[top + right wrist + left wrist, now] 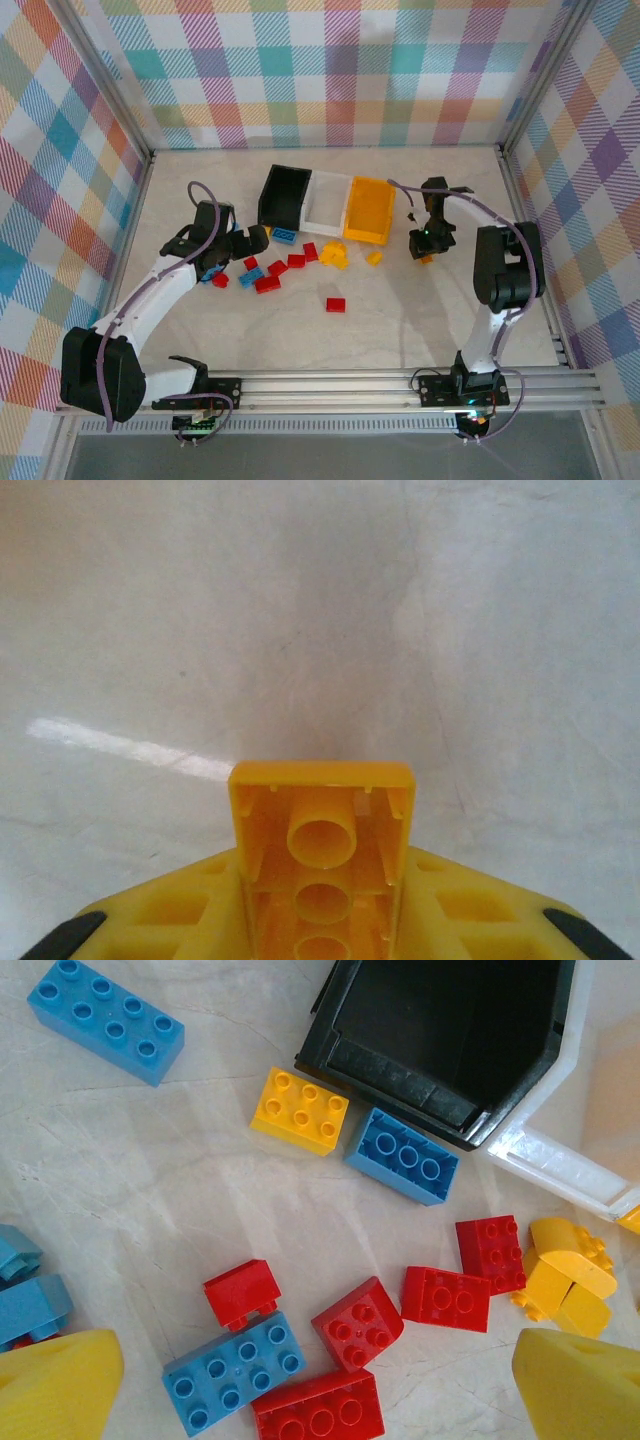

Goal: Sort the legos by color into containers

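Three bins stand in a row at the back: black point(284, 194), white point(328, 203), yellow-orange point(368, 209). Red, blue and yellow legos lie scattered in front of them. My left gripper point(245, 244) hovers open over this pile; in its wrist view a curved red brick point(358, 1322), a flat red brick point(318, 1412) and a light blue brick point(235, 1370) lie between its yellow fingers point(55, 1385). The black bin point(440, 1030) and white bin point(560, 1155) sit just beyond. My right gripper point(427, 250) is shut on a yellow brick point(322, 850), right of the yellow-orange bin, above bare table.
A lone red brick point(335, 304) lies nearer the table's middle. A yellow brick point(300, 1110) and a blue one point(403, 1156) rest against the black bin's front. Yellow pieces point(336, 257) sit before the yellow-orange bin. Checked walls enclose the table on three sides.
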